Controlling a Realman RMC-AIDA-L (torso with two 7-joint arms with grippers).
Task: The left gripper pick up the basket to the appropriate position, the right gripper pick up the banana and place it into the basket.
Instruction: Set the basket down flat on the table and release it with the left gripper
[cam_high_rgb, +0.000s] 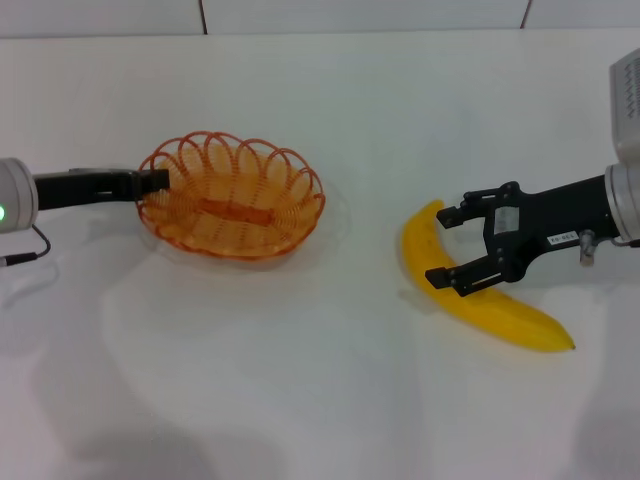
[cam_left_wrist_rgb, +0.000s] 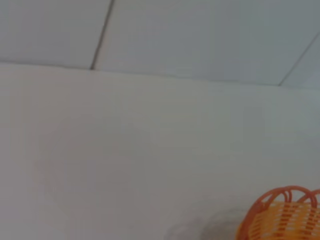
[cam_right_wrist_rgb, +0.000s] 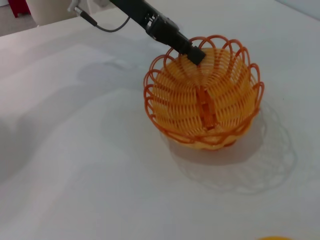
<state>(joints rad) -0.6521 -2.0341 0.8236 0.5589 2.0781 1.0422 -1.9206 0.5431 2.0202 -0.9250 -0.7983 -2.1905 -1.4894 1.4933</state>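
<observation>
White worktop (cam_high_rgb: 300, 400) carries the basket (cam_high_rgb: 232, 197) at left, its left rim pinched by the left gripper (cam_high_rgb: 158, 181) jaws. At right, the right gripper (cam_high_rgb: 452, 247) jaws hover above the banana (cam_high_rgb: 500, 310), spread.

Bright, even light, soft shadows (left wrist view slightly blurred).

Basket (cam_high_rgb: 232, 200): orange woven wire, looks plastic-coated, slight sheen, looped open rim, see-through sides. Banana (cam_high_rgb: 480, 295): smooth bright yellow peel, soft gloss. Right gripper (cam_high_rgb: 455, 248): matt black, hard plastic look, small white paper-like label. Left gripper (cam_right_wrist_rgb: 192, 53): matt black. Counter (cam_high_rgb: 320, 400): white, smooth, faintly glossy, shows soft shadows.
</observation>
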